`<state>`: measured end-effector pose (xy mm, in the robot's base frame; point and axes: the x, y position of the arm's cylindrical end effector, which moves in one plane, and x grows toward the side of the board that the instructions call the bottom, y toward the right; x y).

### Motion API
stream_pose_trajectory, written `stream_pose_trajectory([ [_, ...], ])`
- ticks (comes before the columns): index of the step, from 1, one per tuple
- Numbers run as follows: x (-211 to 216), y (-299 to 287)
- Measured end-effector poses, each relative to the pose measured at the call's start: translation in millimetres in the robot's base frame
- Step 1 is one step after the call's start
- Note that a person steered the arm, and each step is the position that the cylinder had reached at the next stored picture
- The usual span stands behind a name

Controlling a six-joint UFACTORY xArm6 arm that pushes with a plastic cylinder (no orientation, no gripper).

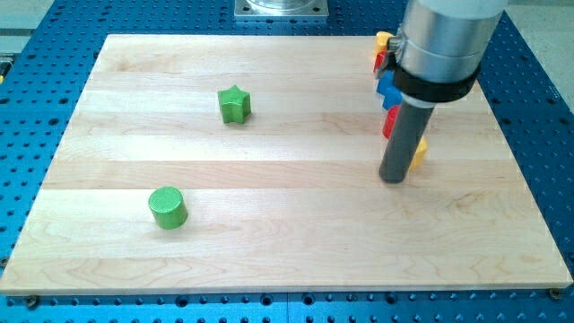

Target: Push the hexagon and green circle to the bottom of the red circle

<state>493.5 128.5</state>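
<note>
the wooden surface [287, 242] lies on a blue perforated bench [27, 90] and fills most of the frame. two green blocks sit out in the open: one green star [234, 104] in the upper left part of the board, and one green circle [168, 207] in the lower left, well apart from the star and from everything else.

the rest are crowded at the upper right, mostly hidden behind the arm's grey cylinder [444, 40]. from what peeks out, i count six coloured bits: a yellow block [383, 40] at the top, a red block [378, 59] just under it, two blue blocks [388, 90] below that, another red block [390, 122] lower still, and a second yellow block [419, 152] showing beside the rod. their shapes cannot be made out, so i cannot tell which is the hexagon or the red circle.

there is no gripper to open or close here, just the dark rod. my tip [394, 179] rests on the board at right of centre, just beside the lower yellow block and far from the green circle.
</note>
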Motion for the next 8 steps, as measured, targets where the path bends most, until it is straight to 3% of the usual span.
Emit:
stream_pose_trajectory([
  [1,42.5,-4.7],
  [2,51.6,-22.8],
  [4,-46.1,-55.6],
  [7,-51.5,-80.7],
  [8,-28.4,-175.3],
])
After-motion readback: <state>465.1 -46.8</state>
